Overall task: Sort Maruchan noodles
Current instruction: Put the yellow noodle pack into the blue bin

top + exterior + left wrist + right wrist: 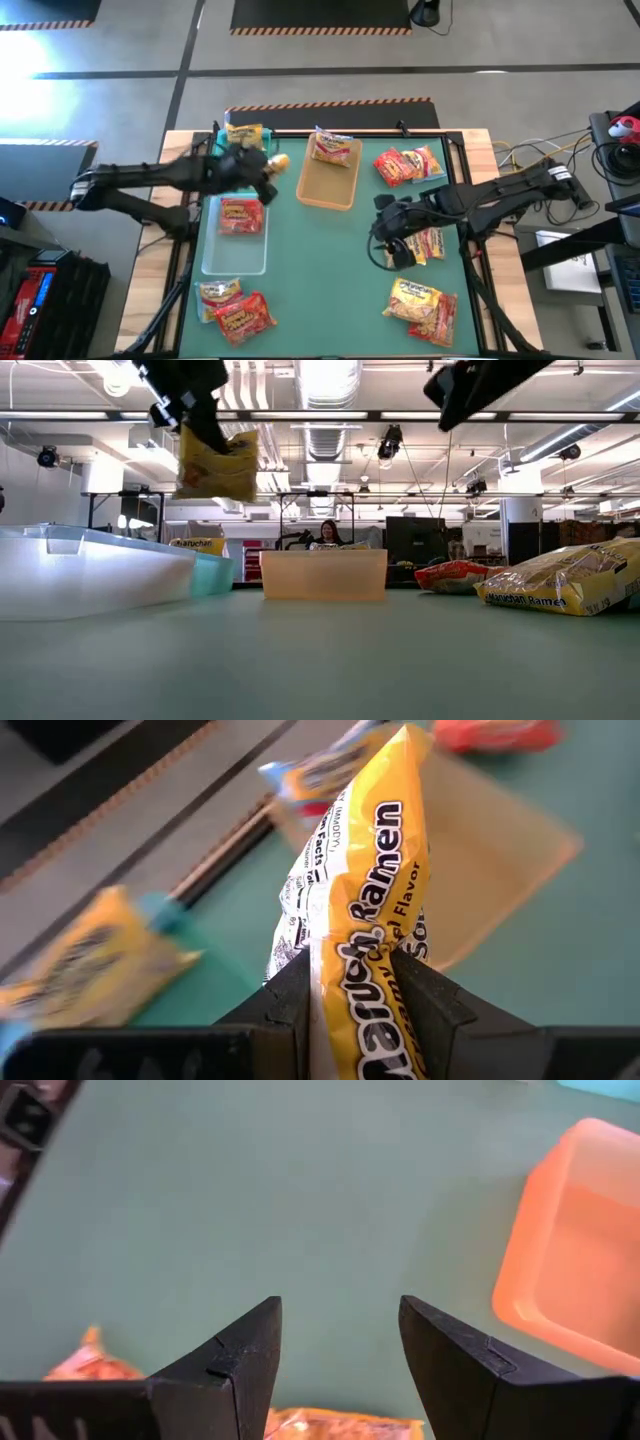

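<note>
Above the table's far left, the left gripper (350,990) pinches a yellow noodle packet (370,890) aloft; the right gripper (340,1345) hangs open, empty.

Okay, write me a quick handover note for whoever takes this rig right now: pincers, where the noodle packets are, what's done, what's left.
Left pincer: shut on a yellow packet, held in the air near the teal tray and the tan tray.
Right pincer: open and empty, above the packets on the mat at mid right.
Sorted so far: one packet in the clear tray, one in the tan tray, one in the teal tray.
Left on the mat: two packets near the front left, a group at the back right, the ones under the right arm, and a pile at the front right.
</note>
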Controlling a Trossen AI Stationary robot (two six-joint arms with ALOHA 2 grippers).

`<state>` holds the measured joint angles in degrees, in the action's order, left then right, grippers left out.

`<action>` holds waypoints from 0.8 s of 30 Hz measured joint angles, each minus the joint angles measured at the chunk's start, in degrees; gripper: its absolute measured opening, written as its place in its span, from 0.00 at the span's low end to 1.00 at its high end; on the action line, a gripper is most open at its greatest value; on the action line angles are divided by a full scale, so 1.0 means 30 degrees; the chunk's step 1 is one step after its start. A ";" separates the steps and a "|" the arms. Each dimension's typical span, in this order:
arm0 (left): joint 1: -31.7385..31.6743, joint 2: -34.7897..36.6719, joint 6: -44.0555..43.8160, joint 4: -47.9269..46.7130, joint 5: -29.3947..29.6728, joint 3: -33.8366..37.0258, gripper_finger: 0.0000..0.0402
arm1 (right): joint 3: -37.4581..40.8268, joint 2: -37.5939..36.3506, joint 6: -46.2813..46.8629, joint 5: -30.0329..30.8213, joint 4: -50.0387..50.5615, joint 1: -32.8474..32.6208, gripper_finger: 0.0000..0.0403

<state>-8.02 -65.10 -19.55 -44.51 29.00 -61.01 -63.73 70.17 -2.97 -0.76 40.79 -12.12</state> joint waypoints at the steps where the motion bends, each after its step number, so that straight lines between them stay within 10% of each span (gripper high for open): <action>1: -0.0742 0.0284 0.0604 -0.0415 -0.0168 0.0000 0.21 | 0.0380 -0.0007 -0.0036 0.0122 -0.0395 0.0315 0.48; 15: -0.9941 0.0757 0.8605 -0.1727 -0.5228 0.1821 0.21 | 0.2496 -0.0109 0.2321 0.0855 -0.1833 0.4008 0.48; 24: -1.2224 -0.0280 1.0558 0.2491 -0.7847 0.4395 0.21 | 0.2478 -0.0109 0.2497 0.1501 -0.2424 0.5427 0.48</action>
<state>-44.69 -65.95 12.12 -37.04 5.46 -47.83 -56.29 69.84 4.52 3.74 33.52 4.16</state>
